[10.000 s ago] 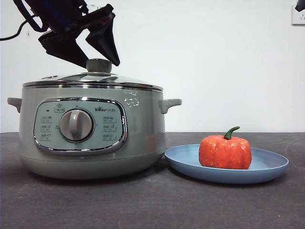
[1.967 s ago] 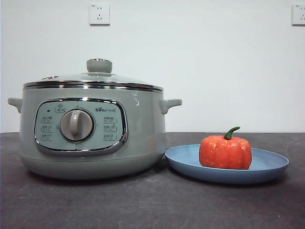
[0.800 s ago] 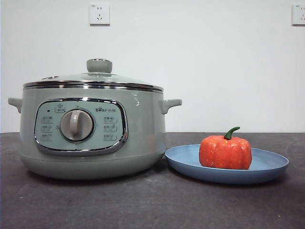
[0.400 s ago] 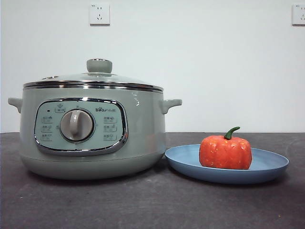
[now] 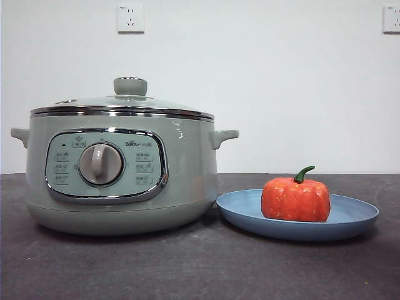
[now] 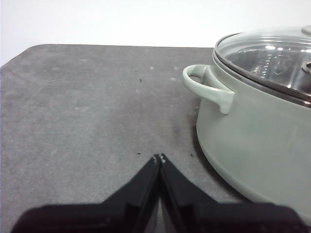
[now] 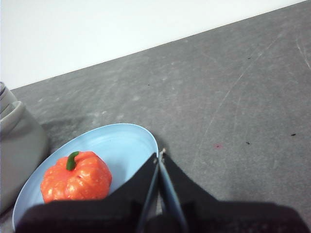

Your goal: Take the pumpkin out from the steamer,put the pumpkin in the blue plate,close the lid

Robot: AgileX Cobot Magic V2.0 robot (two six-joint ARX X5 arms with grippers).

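Observation:
The sage-green steamer (image 5: 119, 175) stands at the left with the glass lid (image 5: 125, 101) resting on it. The orange pumpkin (image 5: 295, 199) sits upright in the blue plate (image 5: 350, 219) to the steamer's right. Both arms are out of the front view. My left gripper (image 6: 159, 158) is shut and empty, held above the table beside the steamer (image 6: 257, 141), near its side handle (image 6: 209, 87). My right gripper (image 7: 160, 155) is shut and empty, held above the rim of the blue plate (image 7: 126, 141), apart from the pumpkin (image 7: 75, 177).
The dark grey table (image 5: 200, 269) runs across the front. A white wall with two power sockets (image 5: 130, 17) stands behind. The steamer's edge (image 7: 14, 141) shows next to the plate in the right wrist view.
Earlier a gripper hung at the lid's knob; it has let go and left the front view. In the last seconds nothing on the table has moved.

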